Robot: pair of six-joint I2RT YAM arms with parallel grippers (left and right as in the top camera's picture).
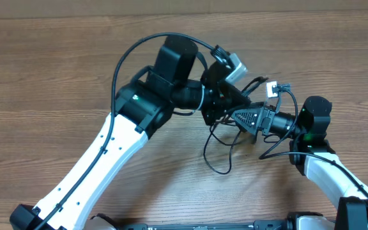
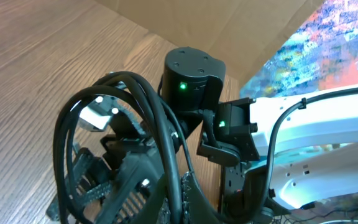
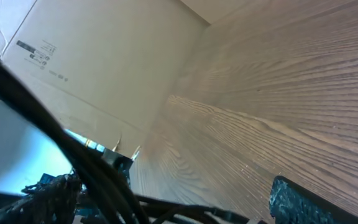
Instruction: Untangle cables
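Note:
The cables [image 1: 227, 135] are thin black cords bunched between both grippers at the table's middle, with a loop [image 1: 206, 153] hanging toward the front and small plug ends [image 1: 275, 89] at the right. My left gripper [image 1: 221, 105] is shut, with the cords [image 2: 160, 124] looping up in front of it in the left wrist view. My right gripper [image 1: 245, 118] points left, right against the left one. Its fingers [image 3: 173, 202] are apart, with cords [image 3: 92, 168] crossing between them.
The wooden table [image 1: 56, 76] lies all around. A cardboard wall [image 3: 92, 62] stands at the back edge and also shows in the left wrist view [image 2: 229, 25]. The right arm's wrist [image 2: 191, 74] sits close in front of the left gripper. Thicker arm cables [image 1: 123, 57] arc over the left arm.

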